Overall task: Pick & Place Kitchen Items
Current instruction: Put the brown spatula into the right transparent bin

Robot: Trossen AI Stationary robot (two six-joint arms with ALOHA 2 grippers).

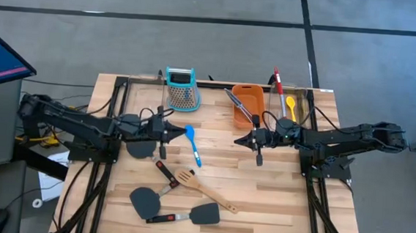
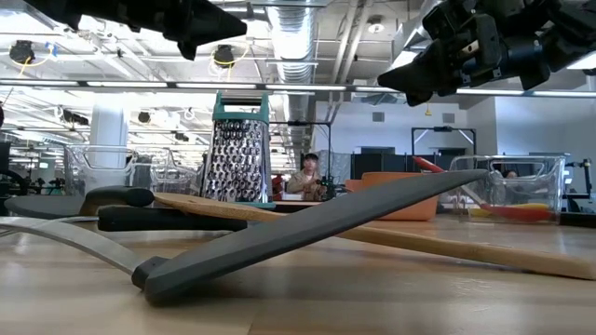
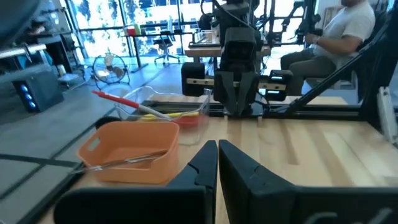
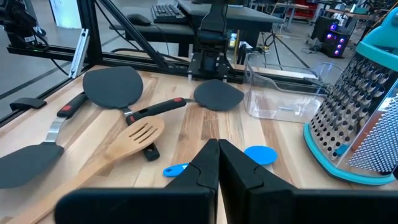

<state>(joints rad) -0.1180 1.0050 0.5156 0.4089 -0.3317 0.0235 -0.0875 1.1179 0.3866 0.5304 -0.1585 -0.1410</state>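
Wooden turner [image 1: 204,190], high view: crossed with black spatulas [image 1: 176,208] near the worktop's [image 1: 283,202] front edge; lifting one may drag others.
Low view: handles overlap.
Left tool [image 3: 217,163]: pressed together, empty.
Right tool [image 4: 217,163]: pressed together above bare wood; must spread first.

Black spatulas [image 1: 143,199], wooden turner [image 1: 186,178], blue spoon [image 1: 192,139] flat on table.
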